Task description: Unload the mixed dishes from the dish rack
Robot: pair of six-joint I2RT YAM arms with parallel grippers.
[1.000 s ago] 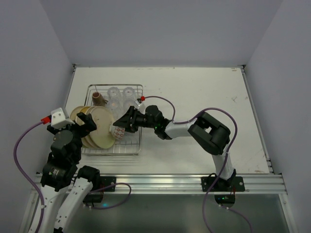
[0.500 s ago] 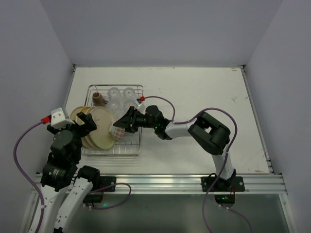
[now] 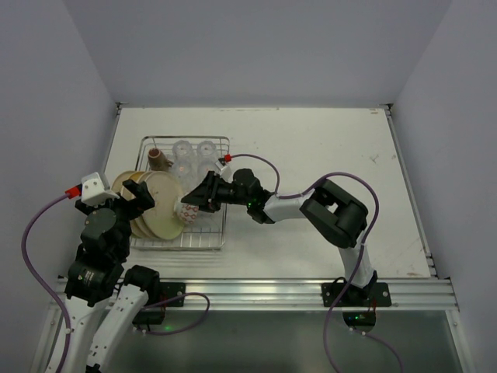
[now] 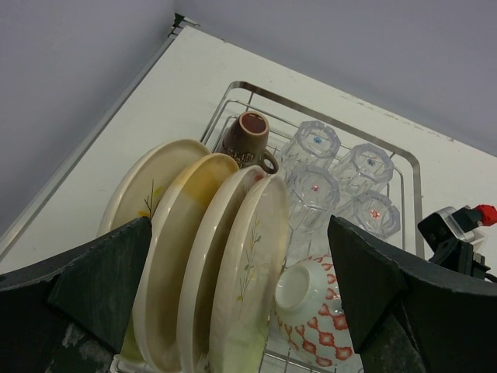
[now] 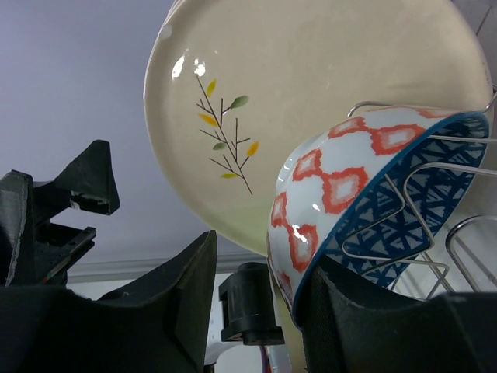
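Observation:
The dish rack (image 3: 224,233) stands at the table's left. Several cream plates (image 3: 155,208) stand on edge in it, with a red-patterned bowl (image 3: 187,212), blue inside, tipped beside them. Clear glasses (image 3: 194,154) and a brown mug (image 3: 158,158) sit at its far end. My right gripper (image 3: 197,203) is open at the bowl. In the right wrist view its fingers straddle the bowl's rim (image 5: 365,225), one finger (image 5: 373,326) on the blue inside, in front of a plate (image 5: 311,85). My left gripper (image 4: 237,311) is open above the plates (image 4: 233,256); the bowl (image 4: 322,311), glasses (image 4: 311,194) and mug (image 4: 247,140) also show there.
The rack's wire prongs (image 5: 419,175) run across the bowl's mouth. The rack's far rim (image 4: 311,97) lies close to the table's back edge. Bare white table (image 3: 326,155) spreads to the right of the rack. Grey walls close in the left and back.
Almost nothing has changed. My right gripper stays at the bowl and my left gripper stays over the plates.

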